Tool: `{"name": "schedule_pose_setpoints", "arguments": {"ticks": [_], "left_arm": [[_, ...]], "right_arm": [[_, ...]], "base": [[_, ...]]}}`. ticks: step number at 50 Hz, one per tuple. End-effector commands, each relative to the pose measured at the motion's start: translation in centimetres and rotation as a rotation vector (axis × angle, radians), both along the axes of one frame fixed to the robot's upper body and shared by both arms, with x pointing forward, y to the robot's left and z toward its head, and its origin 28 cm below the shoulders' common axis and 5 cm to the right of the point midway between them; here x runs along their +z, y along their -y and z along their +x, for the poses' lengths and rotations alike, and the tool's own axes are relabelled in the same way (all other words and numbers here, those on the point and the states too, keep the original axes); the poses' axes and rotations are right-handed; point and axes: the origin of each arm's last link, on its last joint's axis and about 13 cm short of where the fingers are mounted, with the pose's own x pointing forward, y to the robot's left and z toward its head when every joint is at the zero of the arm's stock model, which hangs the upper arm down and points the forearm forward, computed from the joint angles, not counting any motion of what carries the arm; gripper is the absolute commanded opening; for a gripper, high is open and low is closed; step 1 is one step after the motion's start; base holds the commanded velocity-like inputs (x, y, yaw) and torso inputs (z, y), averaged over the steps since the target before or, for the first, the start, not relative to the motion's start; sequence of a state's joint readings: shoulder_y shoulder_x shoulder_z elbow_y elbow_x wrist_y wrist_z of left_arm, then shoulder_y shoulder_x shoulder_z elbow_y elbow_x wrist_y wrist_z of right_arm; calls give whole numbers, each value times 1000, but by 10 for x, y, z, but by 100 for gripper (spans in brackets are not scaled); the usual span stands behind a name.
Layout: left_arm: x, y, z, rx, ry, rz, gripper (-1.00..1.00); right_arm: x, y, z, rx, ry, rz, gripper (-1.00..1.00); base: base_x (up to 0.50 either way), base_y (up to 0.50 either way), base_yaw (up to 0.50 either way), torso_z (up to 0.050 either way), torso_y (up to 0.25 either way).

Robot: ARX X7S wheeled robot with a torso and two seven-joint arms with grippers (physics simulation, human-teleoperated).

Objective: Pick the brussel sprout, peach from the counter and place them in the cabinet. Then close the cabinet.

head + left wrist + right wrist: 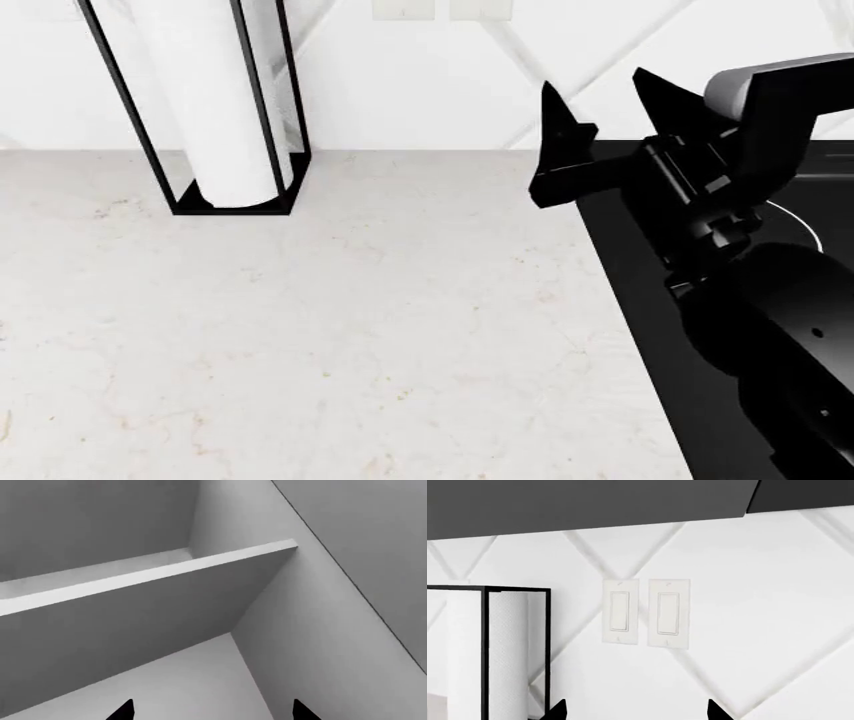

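Neither the brussel sprout nor the peach shows in any view. The left wrist view looks into the grey cabinet (pixel 313 630), where a shelf board (pixel 153 575) crosses the inside. My left gripper (pixel 212 711) is open, and only its two dark fingertips show, with nothing between them. My right gripper (pixel 594 82) is raised over the back of the white marble counter (pixel 334 330) at the stovetop's edge. It is open and empty, and in its own view the right gripper (pixel 637 711) faces the tiled wall.
A black-framed paper towel holder (pixel 220 110) stands at the back left of the counter, seen too as the paper towel holder (pixel 494 650). The black stovetop (pixel 621 250) lies at the right. Two light switches (pixel 647 612) sit on the wall under the dark cabinet underside (pixel 587 505).
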State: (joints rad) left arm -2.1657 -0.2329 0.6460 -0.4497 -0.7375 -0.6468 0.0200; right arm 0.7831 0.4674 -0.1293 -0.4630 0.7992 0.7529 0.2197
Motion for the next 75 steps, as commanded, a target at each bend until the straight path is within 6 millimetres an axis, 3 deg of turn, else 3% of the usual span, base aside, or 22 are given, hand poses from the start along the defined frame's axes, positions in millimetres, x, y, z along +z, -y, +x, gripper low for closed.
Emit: {"name": "schedule_pose_setpoints", "arguments": {"ticks": [1, 22, 38, 45, 57, 75], "left_arm": [[-18, -9, -33, -21, 166, -39, 100], [-60, -12, -69, -149, 309, 7, 100], [-112, -12, -85, -180, 213, 126, 100], [-140, -11, -82, -183, 147, 166, 100], [-165, -13, -79, -208, 75, 236, 100], [-221, -10, -71, -333, -88, 422, 100]], "right_arm": [[0, 1, -1, -3, 4, 3, 100], [-2, 0, 0, -2, 1, 5, 100], [-2, 1, -1, -5, -1, 3, 100], [-3, 2, -1, -8, -4, 3, 100], [-5, 2, 0, -9, -6, 3, 100], [-8, 1, -1, -7, -9, 3, 100]], "base": [[0, 0, 0, 0, 0], [0, 0, 0, 0, 0], [0, 0, 0, 0, 0], [0, 0, 0, 0, 0], [0, 0, 0, 0, 0], [0, 0, 0, 0, 0]]}}
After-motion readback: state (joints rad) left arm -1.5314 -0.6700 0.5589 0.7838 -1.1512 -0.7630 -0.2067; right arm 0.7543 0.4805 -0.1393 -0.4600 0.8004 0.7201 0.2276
